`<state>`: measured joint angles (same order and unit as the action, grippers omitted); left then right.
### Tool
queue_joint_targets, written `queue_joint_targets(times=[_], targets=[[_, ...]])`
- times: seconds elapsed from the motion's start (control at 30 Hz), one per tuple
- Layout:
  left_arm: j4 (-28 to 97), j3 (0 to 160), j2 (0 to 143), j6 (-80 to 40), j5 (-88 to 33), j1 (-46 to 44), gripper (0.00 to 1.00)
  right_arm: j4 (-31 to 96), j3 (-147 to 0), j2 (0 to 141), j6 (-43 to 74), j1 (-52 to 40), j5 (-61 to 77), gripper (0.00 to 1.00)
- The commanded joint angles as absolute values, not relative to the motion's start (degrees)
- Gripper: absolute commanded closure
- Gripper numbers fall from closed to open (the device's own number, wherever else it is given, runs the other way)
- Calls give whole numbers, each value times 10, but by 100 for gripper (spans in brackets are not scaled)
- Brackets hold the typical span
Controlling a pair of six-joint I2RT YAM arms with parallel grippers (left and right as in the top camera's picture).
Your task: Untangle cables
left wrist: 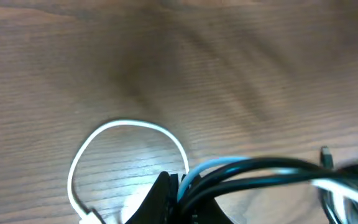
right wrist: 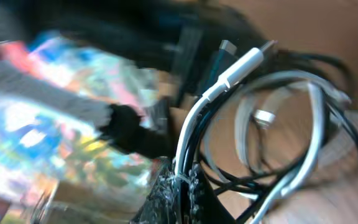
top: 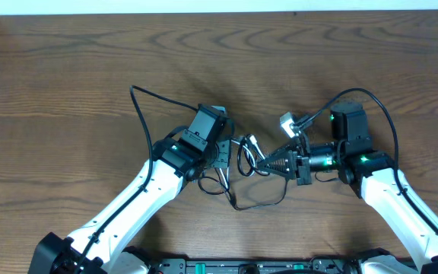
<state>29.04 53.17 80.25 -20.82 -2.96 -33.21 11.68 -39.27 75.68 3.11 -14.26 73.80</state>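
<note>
The cables (top: pixel 243 164) are a tangle of thin black cords and one white cord at the table's middle, between my two grippers. My left gripper (top: pixel 220 161) is shut on the tangle's left side; the left wrist view shows black cords and a white cord (left wrist: pixel 129 127) pinched at its fingertips (left wrist: pixel 182 186), with a white loop lying on the wood. My right gripper (top: pixel 268 162) is shut on the tangle's right side. The right wrist view shows the white cord (right wrist: pixel 238 68) clamped between the fingers with its plug end sticking up above them (right wrist: pixel 182 180), with black loops behind.
A black cord loop (top: pixel 261 199) trails toward the front edge below the tangle. A thicker black arm cable (top: pixel 144 114) arcs behind the left arm, another (top: pixel 379 106) over the right arm. The wooden table (top: pixel 67 91) spreads around.
</note>
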Motion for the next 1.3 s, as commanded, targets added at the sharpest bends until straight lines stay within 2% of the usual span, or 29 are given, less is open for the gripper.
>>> queue_joint_targets(times=[0.0, 0.27, 0.33, 0.47, 0.53, 0.57, 0.73, 0.83, 1.07, 1.27], targets=[[291, 535, 782, -213, -1, -321, 93, 157, -396, 757, 94, -138, 519, 99], [293, 535, 717, -213, -6, -277, 93, 321, -396, 757, 257, -138, 86, 98], [293, 535, 700, -214, -9, -274, 93, 346, -396, 757, 276, -138, 37, 89], [287, 535, 670, -213, -64, -274, 93, 356, -396, 757, 287, -138, 17, 60], [277, 535, 661, -213, -125, -274, 93, 338, -396, 757, 286, -138, 51, 46], [272, 535, 660, -213, -151, -274, 92, 328, -396, 757, 280, -138, 74, 44], [265, 535, 667, -213, -230, -277, 93, 213, -396, 757, 157, -139, 385, 41], [262, 535, 669, -209, -267, -282, 92, 161, -396, 757, 156, -139, 480, 39], [246, 535, 669, -204, -281, -312, 93, 94, -396, 757, 156, -139, 594, 35], [210, 535, 669, -204, -281, -357, 93, 91, -396, 757, 156, -140, 611, 30]])
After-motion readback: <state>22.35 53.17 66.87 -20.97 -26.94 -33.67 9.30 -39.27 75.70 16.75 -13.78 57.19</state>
